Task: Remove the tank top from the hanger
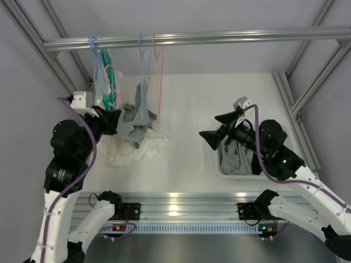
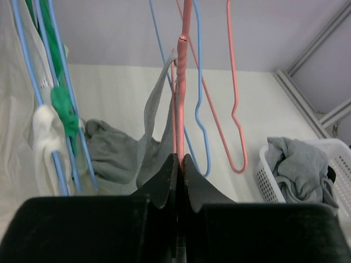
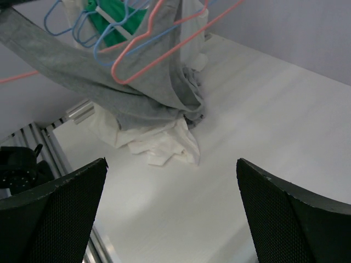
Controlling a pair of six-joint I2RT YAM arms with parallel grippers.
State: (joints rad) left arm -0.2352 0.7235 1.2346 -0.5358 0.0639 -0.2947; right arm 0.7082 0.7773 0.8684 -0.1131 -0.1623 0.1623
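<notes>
Left hand (image 2: 180, 160): clenched on the wire of a pink hanger (image 2: 181, 98), pinched flat low on its stem. The grip looks meant to steady the hanger while the cloth is worked off it.
Right hand (image 1: 208, 125): fingers spread wide, grasping nothing. It hangs on the right above the laundry basket (image 1: 218, 162) and faces left toward the clothes.
Grey tank top (image 2: 112, 156): one strap is draped over the held hanger at its far shoulder end. The body sags down and heaps on the surface (image 1: 219, 93) at the left, partly over a white garment (image 1: 151, 147).
Progress: by my reading only partly off, since that strap alone keeps it on the hanger.
Neighbours: a blue hanger (image 2: 197, 98) and a second pink hanger (image 2: 239, 137) hang bare just right of the held one. A green garment (image 2: 66, 107) sits on blue hangers further left. All of them hang from the rail (image 1: 219, 37) at the far side.
Basket: it holds grey clothing, so it is probably where the tank top should go.
Next move calls for: the free hand to cross left, take the grey cloth below the strap, and draw it clear of the wire.
Risk: the strap may catch at the shoulder end, or the bare hangers nearby may snag.
</notes>
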